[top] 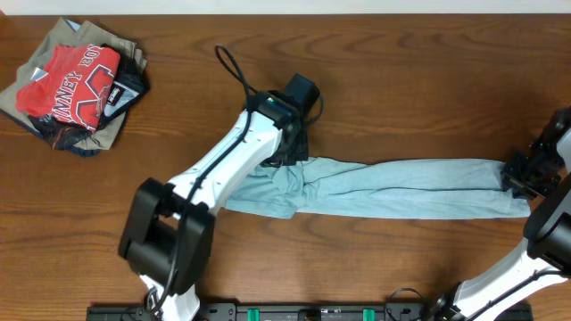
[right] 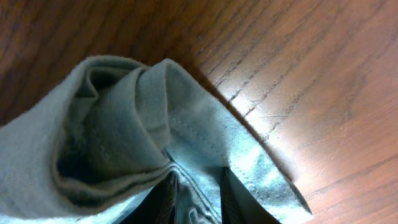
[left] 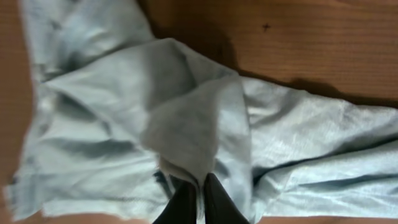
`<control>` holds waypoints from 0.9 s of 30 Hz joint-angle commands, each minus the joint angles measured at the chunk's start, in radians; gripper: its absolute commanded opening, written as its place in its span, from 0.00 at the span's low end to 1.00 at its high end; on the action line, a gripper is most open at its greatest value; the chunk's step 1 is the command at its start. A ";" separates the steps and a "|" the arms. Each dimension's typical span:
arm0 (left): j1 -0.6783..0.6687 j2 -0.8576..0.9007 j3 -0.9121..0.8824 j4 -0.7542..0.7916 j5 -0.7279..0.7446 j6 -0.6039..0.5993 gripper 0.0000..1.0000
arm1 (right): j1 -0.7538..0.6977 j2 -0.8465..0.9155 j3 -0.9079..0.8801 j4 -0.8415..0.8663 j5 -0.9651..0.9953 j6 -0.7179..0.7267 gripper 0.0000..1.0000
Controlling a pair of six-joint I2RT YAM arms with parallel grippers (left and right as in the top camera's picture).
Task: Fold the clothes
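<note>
The pale blue-grey garment [top: 401, 187] lies stretched out in a long band across the wooden table, bunched at its left end. My left gripper [top: 290, 147] is shut on a pinched fold of the garment [left: 186, 124] near that left end; the dark fingers [left: 200, 186] hold a peak of cloth. My right gripper [top: 517, 178] is at the garment's right end, its fingers [right: 196, 180] part open over a hemmed edge of the same cloth [right: 124, 124].
A pile of other clothes with a red T-shirt with white lettering [top: 76, 85] on top sits at the far left corner. A black cable [top: 234, 67] loops behind the left arm. Bare wood table [top: 401, 80] surrounds the garment.
</note>
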 commanded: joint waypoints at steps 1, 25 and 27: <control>-0.003 0.015 -0.002 0.005 0.051 0.070 0.26 | -0.005 -0.010 -0.003 0.003 0.016 0.014 0.23; 0.220 -0.009 -0.003 -0.051 -0.032 -0.143 0.52 | -0.006 -0.010 -0.003 0.026 0.002 0.014 0.25; 0.220 0.006 -0.003 -0.044 -0.031 -0.161 0.52 | -0.006 -0.010 -0.003 0.031 0.002 0.014 0.26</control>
